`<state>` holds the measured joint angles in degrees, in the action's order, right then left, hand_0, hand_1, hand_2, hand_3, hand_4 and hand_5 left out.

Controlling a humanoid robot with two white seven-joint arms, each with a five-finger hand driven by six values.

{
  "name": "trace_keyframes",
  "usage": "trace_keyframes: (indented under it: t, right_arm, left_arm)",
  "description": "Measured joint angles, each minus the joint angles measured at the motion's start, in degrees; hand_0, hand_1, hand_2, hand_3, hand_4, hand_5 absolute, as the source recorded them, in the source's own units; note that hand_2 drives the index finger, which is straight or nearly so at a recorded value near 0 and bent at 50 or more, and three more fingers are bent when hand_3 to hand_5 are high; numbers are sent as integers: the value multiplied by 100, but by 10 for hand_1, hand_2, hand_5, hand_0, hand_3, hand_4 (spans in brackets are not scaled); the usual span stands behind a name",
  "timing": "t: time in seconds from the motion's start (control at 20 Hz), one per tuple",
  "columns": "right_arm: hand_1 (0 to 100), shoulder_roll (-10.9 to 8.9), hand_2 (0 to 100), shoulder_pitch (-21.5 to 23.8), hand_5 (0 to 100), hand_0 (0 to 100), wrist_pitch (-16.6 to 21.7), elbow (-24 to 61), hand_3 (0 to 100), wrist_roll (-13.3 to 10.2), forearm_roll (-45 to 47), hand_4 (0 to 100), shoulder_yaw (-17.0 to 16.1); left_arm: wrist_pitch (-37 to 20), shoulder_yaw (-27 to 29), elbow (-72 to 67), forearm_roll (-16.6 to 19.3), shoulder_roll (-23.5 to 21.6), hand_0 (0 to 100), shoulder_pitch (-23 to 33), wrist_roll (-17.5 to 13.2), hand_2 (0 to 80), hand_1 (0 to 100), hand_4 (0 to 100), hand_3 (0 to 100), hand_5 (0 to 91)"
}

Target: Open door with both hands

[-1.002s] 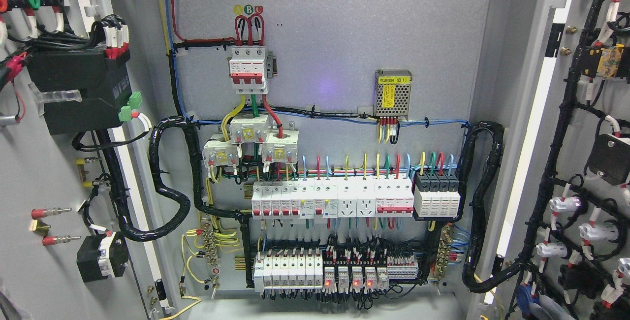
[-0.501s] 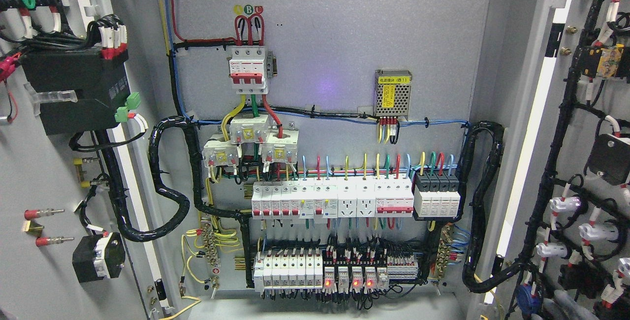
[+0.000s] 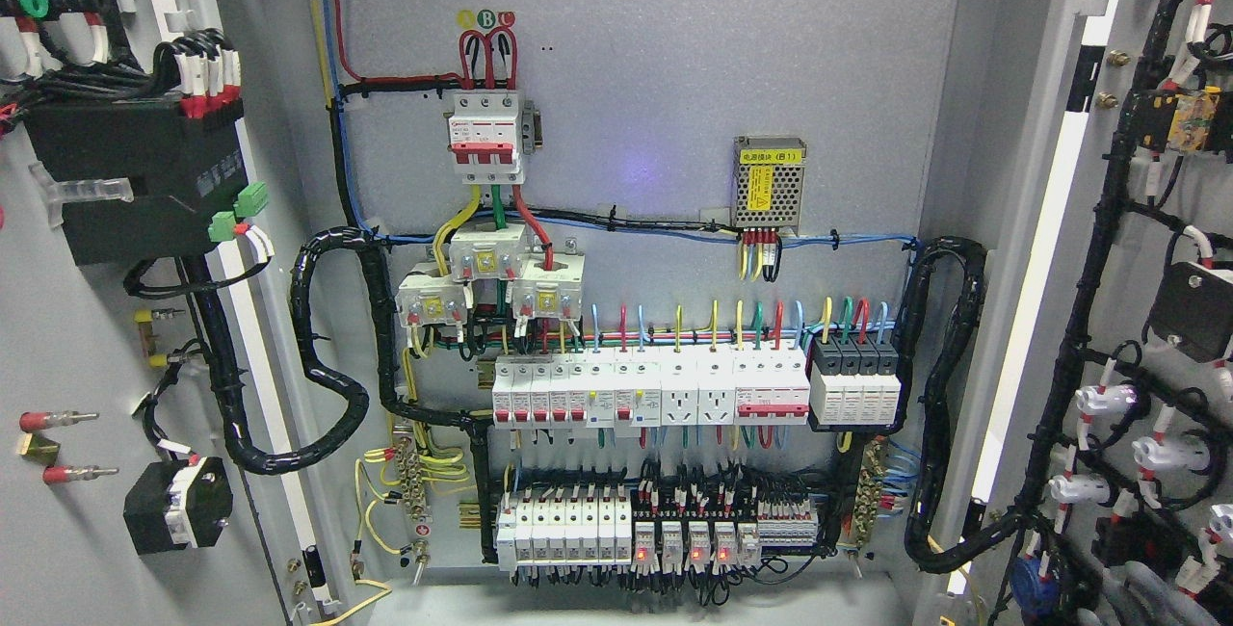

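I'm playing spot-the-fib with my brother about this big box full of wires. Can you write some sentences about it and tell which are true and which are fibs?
1. Both grey metal cabinet doors, the left door and the right door, stand open. True.
2. The small perforated metal box with a yellow label sits at the bottom left. False: it is at the upper right of the back panel.
3. Little red lights glow in the bottom row. True.
4. A robot hand is gripping the left door. False: no hand clearly shows.

Bright, even, sharp light, soft shadows behind the wiring, faint violet glare on the back panel.
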<state>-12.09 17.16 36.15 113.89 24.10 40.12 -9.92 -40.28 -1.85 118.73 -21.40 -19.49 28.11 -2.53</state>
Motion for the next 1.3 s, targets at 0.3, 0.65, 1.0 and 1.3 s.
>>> trace_keyframes:
  t: [0.3, 0.65, 1.0, 1.3]
  right_arm:
    - [0, -20, 0, 2, 0, 193, -1, -125, 0, -19, 144, 0, -135]
    - [0, -38, 0, 51, 0, 193, -1, -210, 0, -19, 198, 0, -303]
    - [0, -50, 0, 148, 0, 193, 6, -237, 0, -19, 232, 0, -504]
    - [0, -53, 0, 225, 0, 192, 27, -245, 0, -20, 240, 0, -651]
  left_arm:
    - [2, 281, -24, -357, -145, 0, 66, 4, 0, 0, 0, 0, 0]
    - [8, 658, -65, -804, -335, 0, 182, 3, 0, 0, 0, 0, 0]
    - [16, 999, -236, -1186, -511, 0, 218, -8, 0, 0, 0, 0, 0]
    - [22, 1261, -387, -1464, -659, 0, 226, -8, 0, 0, 0, 0, 0]
